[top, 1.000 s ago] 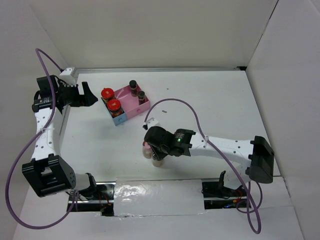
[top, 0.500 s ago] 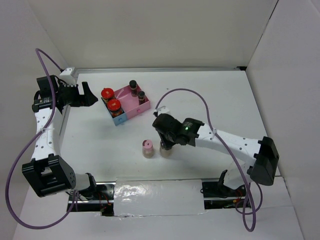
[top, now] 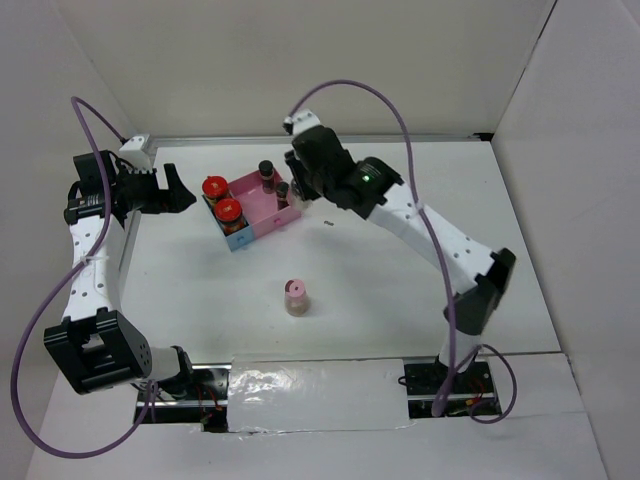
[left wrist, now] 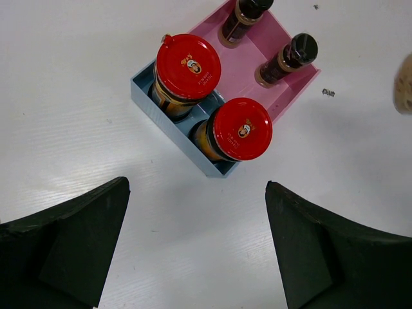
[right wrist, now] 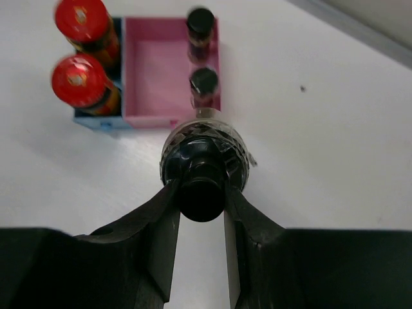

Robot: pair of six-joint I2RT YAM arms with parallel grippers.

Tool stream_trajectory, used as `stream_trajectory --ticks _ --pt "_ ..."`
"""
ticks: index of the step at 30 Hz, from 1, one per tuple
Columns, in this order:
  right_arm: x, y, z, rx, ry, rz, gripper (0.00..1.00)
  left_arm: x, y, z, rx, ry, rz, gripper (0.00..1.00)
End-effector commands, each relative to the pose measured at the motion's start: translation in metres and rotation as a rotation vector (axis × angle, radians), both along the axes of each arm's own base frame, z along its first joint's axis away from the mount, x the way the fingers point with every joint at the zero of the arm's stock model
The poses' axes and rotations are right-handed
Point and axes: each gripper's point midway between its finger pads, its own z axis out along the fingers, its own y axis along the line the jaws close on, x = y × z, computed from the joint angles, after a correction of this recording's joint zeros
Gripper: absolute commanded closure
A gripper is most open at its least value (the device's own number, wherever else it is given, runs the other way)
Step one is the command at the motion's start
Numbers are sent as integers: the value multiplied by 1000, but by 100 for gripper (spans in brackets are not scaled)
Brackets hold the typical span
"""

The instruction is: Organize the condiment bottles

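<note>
Black-capped bottle [right wrist: 203,172] sat clamped in the right gripper [right wrist: 201,196] just beside the tray's [right wrist: 158,71] pink half, where two slim bottles [left wrist: 286,61] stood, with two red-lidded jars [left wrist: 187,64] in the blue half, the pink-capped jar [top: 296,297] alone on the table [top: 400,280], and the left gripper [left wrist: 196,188] spread wide.

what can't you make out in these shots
- Top external view: the right gripper and its black-capped bottle are mostly hidden under the right arm.
- Left wrist view: the far slim bottle is cut off by the top edge. A blurred tan shape at the right edge cannot be identified.
- Right wrist view: the far red-lidded jar is blurred, so its lid print is unreadable.
</note>
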Motion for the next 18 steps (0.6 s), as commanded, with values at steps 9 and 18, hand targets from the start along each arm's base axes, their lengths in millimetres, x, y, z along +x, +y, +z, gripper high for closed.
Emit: stream_trajectory --ticks 9,18 --pt "55 124 65 113 -283 237 100 -4 -1 9 13 -39 -16 1" --pt "78 136 36 77 -299 196 100 -2 0 6 9 -32 -14 1"
